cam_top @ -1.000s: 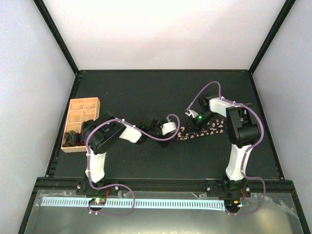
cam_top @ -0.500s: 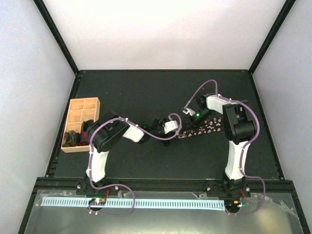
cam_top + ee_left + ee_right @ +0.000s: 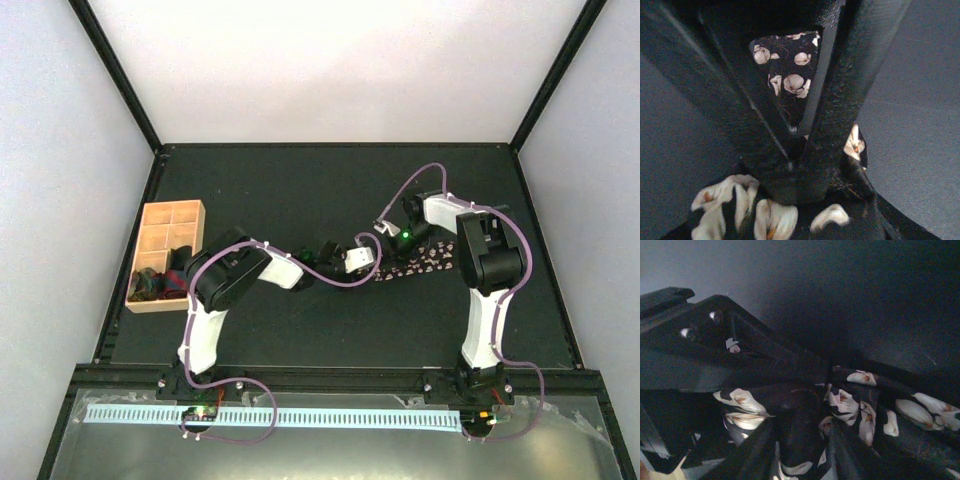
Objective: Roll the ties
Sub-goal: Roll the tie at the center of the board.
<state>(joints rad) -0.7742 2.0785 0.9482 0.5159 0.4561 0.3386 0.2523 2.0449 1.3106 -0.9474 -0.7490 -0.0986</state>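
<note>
Dark speckled tie (image 3: 425, 263), left gripper (image 3: 792, 172) now clamping it (shifted rightward), right gripper (image 3: 797, 455) unclear

No legible text in any view, no labels, no brand names, no numbers, no signs

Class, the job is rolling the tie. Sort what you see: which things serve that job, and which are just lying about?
In the job:
tie
left gripper
right gripper

Lying about:
wooden tray
dark contents of its near compartments, too small to identify
purple cables on the arms
</note>
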